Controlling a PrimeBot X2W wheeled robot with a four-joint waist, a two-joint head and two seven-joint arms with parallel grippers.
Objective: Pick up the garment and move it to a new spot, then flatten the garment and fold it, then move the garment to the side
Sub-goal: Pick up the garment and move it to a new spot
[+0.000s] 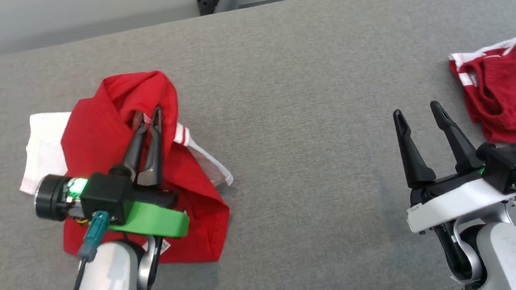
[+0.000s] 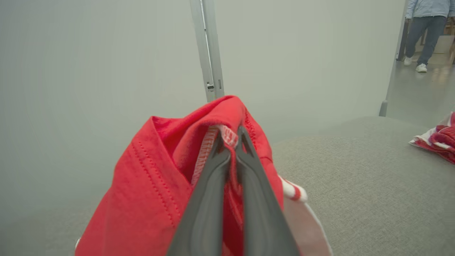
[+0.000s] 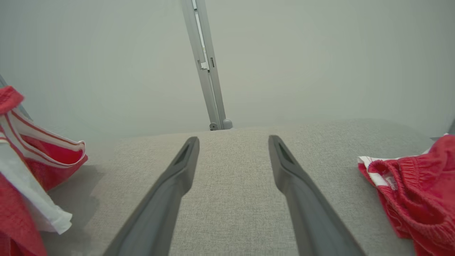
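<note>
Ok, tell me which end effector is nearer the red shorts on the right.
Right. The right end effector stands open just left of the red shorts, not touching; the left end effector is far left, shut on the red garment.

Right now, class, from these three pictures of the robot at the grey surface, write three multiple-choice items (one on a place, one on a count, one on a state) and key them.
1. Where on the grey surface does the crumpled red garment lie?
A) the robot's far left
B) dead centre
C) the robot's far right

2. How many red garments are on that surface?
A) one
B) two
C) three

3. What state is the left hand in?
A) wide open and empty
B) shut on the red and white garment
C) shut on nothing

Answers:
1 C: it lies past the open right hand, at the head view's right edge.
2 B: one at the left hand, one at the far right.
3 B: the left wrist view shows its fingers pinching a red fold.
</note>
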